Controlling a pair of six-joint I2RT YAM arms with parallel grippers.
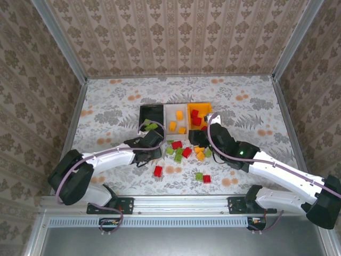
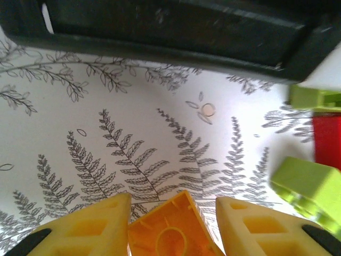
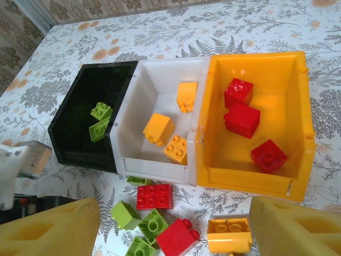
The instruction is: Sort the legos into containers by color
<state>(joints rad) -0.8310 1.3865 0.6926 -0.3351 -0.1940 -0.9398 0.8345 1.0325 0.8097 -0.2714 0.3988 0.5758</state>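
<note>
The black bin, white bin and orange bin stand side by side mid-table. Green legos lie in the black bin, orange ones in the white bin, and red ones in the orange bin. My left gripper sits low in front of the black bin, shut on an orange lego whose hollow underside faces the camera. My right gripper hangs open above loose legos in front of the bins: a red one, green ones, an orange one.
More loose legos lie nearer the arms: a red one, a green one and a red one. In the left wrist view, green legos and a red one lie just right of the fingers. Patterned walls enclose the table.
</note>
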